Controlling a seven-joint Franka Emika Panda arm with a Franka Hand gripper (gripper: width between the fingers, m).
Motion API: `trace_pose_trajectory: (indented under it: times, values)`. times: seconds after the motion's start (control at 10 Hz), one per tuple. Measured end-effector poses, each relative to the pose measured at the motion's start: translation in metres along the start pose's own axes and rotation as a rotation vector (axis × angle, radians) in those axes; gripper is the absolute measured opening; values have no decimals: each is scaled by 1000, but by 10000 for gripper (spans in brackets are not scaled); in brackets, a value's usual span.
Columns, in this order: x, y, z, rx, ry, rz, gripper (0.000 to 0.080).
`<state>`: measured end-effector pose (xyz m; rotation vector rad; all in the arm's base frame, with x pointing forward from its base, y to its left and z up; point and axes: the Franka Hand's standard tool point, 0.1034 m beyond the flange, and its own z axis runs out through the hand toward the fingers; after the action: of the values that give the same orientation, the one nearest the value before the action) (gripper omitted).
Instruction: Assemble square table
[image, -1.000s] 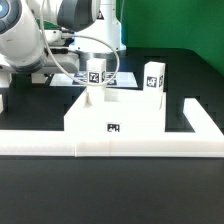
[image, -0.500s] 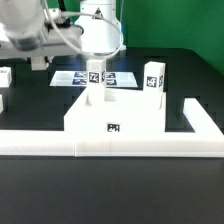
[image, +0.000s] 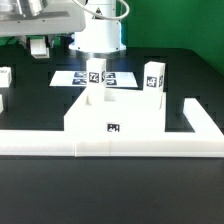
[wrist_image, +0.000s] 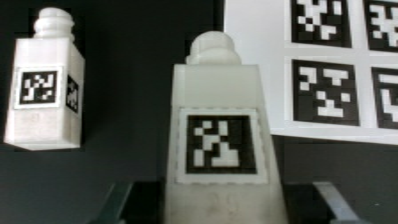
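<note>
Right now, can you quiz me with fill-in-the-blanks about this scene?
The tool straddles a white ___.
That leg is held ___ the table.
The leg's tag is black and ___.
The table around the panel is coloured ___.
Missing words: leg, above, white, black.

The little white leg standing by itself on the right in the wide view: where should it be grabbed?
Probably grip the leg from above, pinching two opposite flat sides: it stands upright, square-sided, its top clear all round.

upright leg (image: 95, 88) stands on square panel (image: 135, 108); second leg (image: 153, 77) stands beyond.
</note>
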<state>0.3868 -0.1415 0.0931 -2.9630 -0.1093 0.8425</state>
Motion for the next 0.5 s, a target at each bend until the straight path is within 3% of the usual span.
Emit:
trace_pose_trajectory:
  times: [0.1, 0.2, 0.3, 0.4, 0.5]
  values:
    - [6, 0, -5, -5, 101, -3, 296]
    - [9, -5, -20, 5, 143, 0, 296]
    - [26, -7, -49, 8, 229, 10, 296]
    - [40, -8, -67, 19, 309, 31, 296]
    - [56, -14, -82, 14, 383, 57, 296]
